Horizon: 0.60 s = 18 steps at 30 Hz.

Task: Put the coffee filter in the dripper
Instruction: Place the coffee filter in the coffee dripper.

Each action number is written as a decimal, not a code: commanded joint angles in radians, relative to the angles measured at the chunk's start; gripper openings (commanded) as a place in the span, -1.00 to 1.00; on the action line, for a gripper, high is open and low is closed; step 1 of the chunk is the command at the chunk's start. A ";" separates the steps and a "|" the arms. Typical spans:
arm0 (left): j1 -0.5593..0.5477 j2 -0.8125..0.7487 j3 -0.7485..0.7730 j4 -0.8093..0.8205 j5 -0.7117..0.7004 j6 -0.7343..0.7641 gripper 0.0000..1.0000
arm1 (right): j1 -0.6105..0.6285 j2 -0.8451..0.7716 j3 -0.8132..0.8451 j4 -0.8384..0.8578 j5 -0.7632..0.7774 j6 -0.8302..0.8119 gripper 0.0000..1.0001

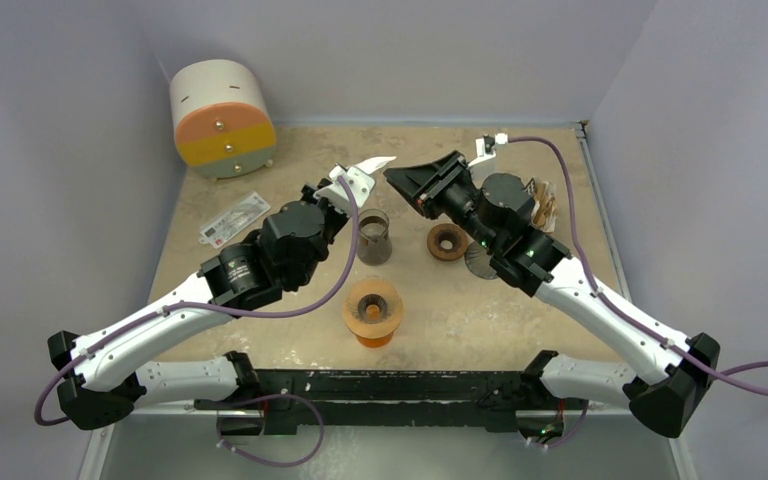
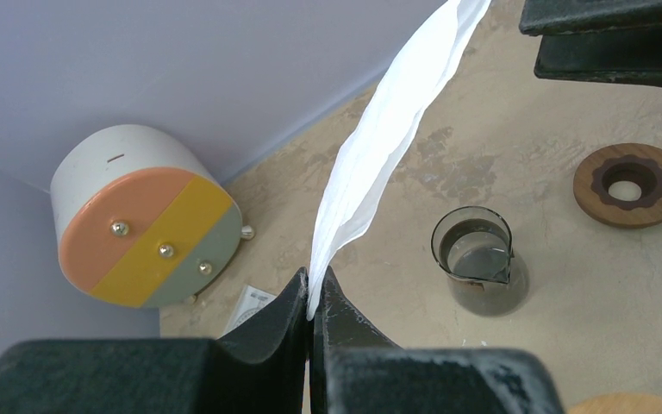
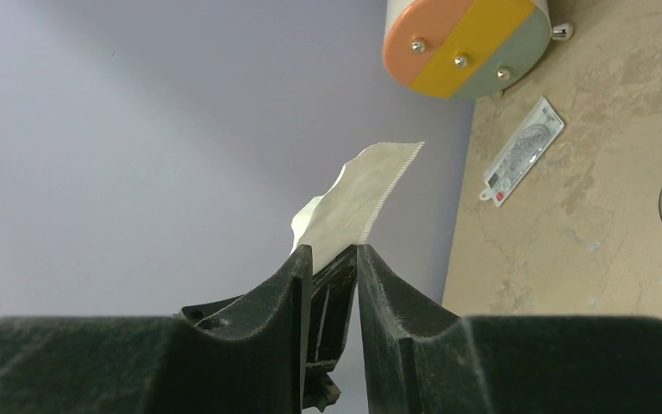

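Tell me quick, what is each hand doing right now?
Left hand: closed, pinching the white coffee filter.
Right hand: slightly open, fingers apart near the filter's free end, holding nothing.

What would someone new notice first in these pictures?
The white filter held up in the air at the far middle, pinched in the shut left gripper, with the right gripper facing it, jaws apart. Next, the orange dripper at the near middle and the drum with an orange, yellow and grey face in the far left corner.

left arm (image 1: 260, 262): raised, jaws clamped | right arm (image 1: 520, 245): raised, jaws parted
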 commanded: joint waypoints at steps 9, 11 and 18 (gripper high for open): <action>-0.006 -0.015 0.012 0.008 -0.020 0.000 -1.00 | 0.012 -0.002 0.070 0.025 -0.002 0.004 -0.39; -0.006 -0.016 0.013 0.008 -0.020 0.000 -1.00 | 0.013 0.005 0.076 0.023 -0.007 0.005 -0.39; -0.008 -0.021 0.012 0.009 -0.019 0.003 -1.00 | 0.018 0.021 0.083 0.022 -0.007 0.006 -0.40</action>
